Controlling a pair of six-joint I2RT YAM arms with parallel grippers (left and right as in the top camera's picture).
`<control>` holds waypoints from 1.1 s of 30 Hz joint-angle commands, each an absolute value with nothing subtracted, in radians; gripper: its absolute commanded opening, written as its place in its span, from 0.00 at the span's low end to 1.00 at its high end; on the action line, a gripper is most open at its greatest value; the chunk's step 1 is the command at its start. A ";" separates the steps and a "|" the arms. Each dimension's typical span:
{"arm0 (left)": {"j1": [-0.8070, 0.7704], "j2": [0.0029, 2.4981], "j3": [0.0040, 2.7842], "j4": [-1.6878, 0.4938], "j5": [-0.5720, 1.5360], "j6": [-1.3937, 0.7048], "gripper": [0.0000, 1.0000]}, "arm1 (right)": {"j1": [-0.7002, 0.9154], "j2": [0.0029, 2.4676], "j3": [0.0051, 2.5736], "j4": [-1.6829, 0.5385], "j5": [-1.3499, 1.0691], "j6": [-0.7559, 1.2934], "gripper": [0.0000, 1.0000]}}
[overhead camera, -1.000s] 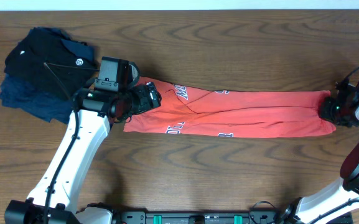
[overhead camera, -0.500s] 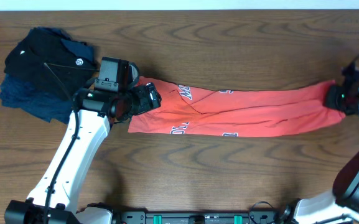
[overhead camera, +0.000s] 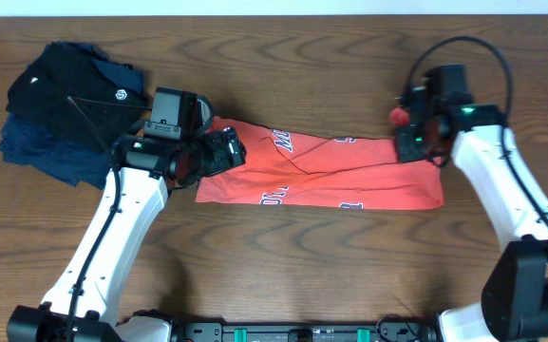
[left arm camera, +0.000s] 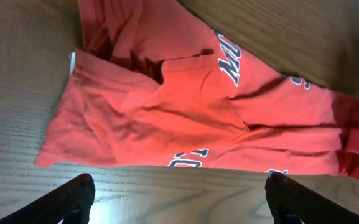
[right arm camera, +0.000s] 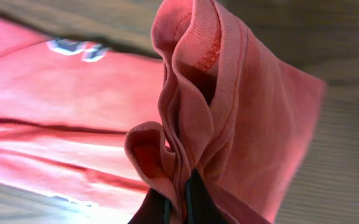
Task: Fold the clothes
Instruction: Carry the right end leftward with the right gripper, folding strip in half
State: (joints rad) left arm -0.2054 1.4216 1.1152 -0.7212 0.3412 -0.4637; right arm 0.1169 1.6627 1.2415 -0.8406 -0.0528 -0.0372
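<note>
Dark wood-grain bench (overhead camera: 330, 275) fills every view. Toward its right edge, the right gripper (overhead camera: 412, 136) is pressed together on one end of the coral T-shirt (overhead camera: 321, 173). In the wrist view bunched folds of hem rise straight out of its closed fingertips (right arm camera: 195, 202), held up off the wood. From that pinch the shirt runs as a long narrow strip across the middle of the bench, its long axis pointing at the left edge and its varsity lettering (left arm camera: 226, 62) facing up. Over the strip's far end the left gripper (overhead camera: 230, 150) hangs spread, fingers (left arm camera: 73, 198) wide apart and touching nothing. Dark garments (overhead camera: 60, 114) sit heaped near the far left corner, apart from the shirt. The fold likely turns on this axis, taking the pinched end leftward along the strip, with the right arm nearer it.
</note>
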 commanded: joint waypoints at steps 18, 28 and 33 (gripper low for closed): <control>-0.202 1.424 1.122 -0.740 0.347 -0.446 0.89 | 0.360 1.766 1.242 -0.844 -0.041 0.188 0.01; -0.202 1.424 1.122 -0.748 0.347 -0.446 0.90 | 0.362 1.766 1.242 -0.799 -0.162 0.194 0.52; -0.202 1.424 1.122 -0.748 0.347 -0.442 0.90 | 0.359 1.765 1.243 -0.775 -0.152 0.194 0.57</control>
